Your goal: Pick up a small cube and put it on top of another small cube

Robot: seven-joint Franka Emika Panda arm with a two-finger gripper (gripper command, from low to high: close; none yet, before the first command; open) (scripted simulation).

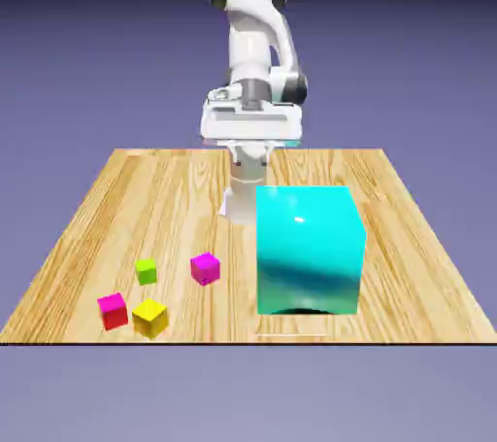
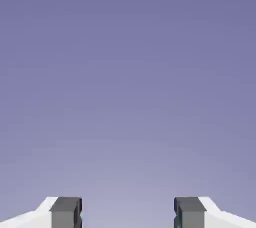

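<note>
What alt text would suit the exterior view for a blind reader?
A white robot arm's gripper hovers, open and empty, above a wooden table. Small red, yellow, lime-green and magenta cubes sit toward the exterior view's left; a big cyan cube stands right of them.

On my table (image 1: 218,319), everything sits to the exterior view's left of the big cube (image 1: 309,251): I see the nearest cube (image 1: 205,269), then the second cube (image 1: 147,271), the front cube (image 1: 150,319), and the outermost cube (image 1: 113,312) just beside that.
</note>
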